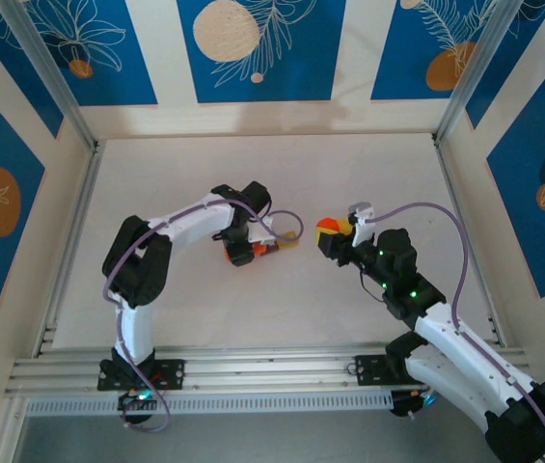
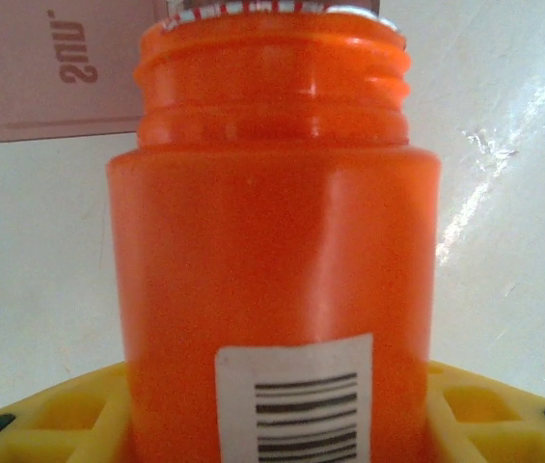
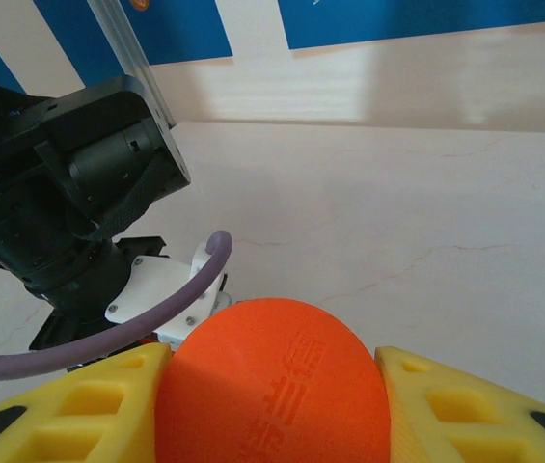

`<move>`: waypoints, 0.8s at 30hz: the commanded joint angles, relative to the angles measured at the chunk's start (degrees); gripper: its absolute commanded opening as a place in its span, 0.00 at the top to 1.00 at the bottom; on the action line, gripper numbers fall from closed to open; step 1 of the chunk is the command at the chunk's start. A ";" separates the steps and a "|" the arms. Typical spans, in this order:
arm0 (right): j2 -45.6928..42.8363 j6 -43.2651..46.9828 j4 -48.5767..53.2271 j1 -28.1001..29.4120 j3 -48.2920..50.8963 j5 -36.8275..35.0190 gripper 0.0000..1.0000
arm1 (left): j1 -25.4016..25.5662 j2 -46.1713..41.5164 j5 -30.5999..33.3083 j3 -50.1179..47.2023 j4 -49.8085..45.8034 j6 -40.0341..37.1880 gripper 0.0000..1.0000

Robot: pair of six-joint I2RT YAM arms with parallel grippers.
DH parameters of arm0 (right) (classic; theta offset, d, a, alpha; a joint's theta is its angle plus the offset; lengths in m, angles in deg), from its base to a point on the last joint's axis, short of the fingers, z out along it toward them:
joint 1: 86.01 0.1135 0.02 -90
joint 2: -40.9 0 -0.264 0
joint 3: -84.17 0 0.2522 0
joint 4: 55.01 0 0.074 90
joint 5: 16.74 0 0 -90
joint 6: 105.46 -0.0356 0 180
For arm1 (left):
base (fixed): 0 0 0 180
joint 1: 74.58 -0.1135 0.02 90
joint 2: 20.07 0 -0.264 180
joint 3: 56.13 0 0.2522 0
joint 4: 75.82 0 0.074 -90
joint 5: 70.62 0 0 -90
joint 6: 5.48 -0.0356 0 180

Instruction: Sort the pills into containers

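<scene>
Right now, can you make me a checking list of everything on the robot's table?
Surface: pale table, faint marks.
Job's things: containers, the reddish-brown part lying just past the bottle's mouth.
Clutter: nothing seen.
Grippers: left gripper shut on the uncapped orange pill bottle; right gripper shut on the orange cap.
Cables: left arm's purple cable and right arm's purple cable both hang in loose loops.
Surroundings: blue leaf-pattern wall panels; metal rail at the near edge.

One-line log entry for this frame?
left gripper: shut on orange bottle, cap off | right gripper: shut on orange cap
</scene>
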 commanded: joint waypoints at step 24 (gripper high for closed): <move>-1.18 -1.07 0.07 -0.04 -0.06 1.41 1.00 | 4.18 3.81 10.25 4.60 -6.34 -3.93 1.00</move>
